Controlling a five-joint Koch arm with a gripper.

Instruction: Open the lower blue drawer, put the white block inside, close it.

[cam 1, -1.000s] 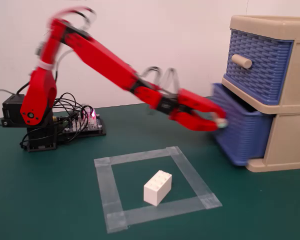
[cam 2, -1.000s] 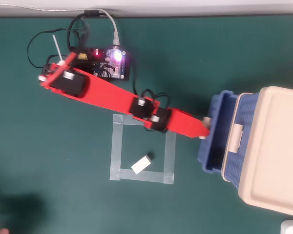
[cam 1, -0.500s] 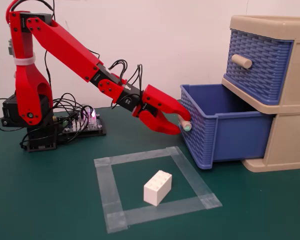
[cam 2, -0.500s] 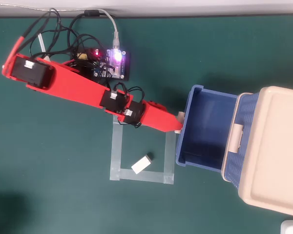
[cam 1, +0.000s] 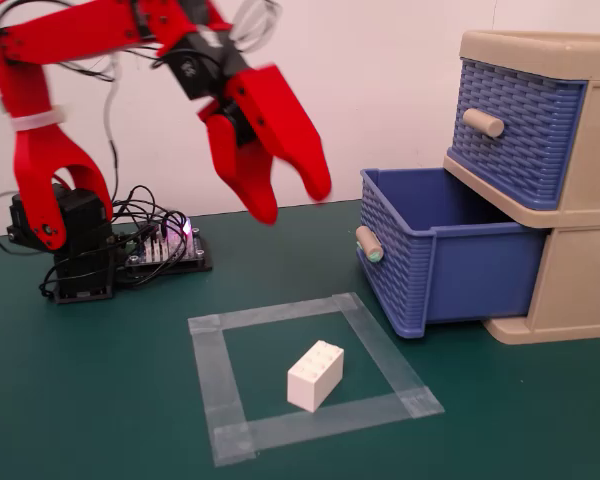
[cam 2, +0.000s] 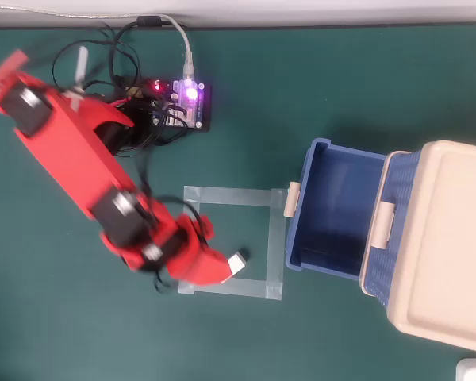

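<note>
Currently I have the gripper [cam 1: 292, 203] released, jaws spread, raised above the white block [cam 1: 315, 375], which lies skewed inside the tape square [cam 1: 220, 322] on the counter. The lower blue drawer [cam 1: 435, 265] stands open beside that square. Risk, in my judgement: descending without matching the block's angle could nudge it aside.

Lower blue drawer [cam 1: 435, 262] open; white block [cam 1: 315, 375] on table.

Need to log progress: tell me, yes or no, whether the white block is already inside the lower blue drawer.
No, the white block sits on the mat inside the tape square, outside the open lower blue drawer.
</note>
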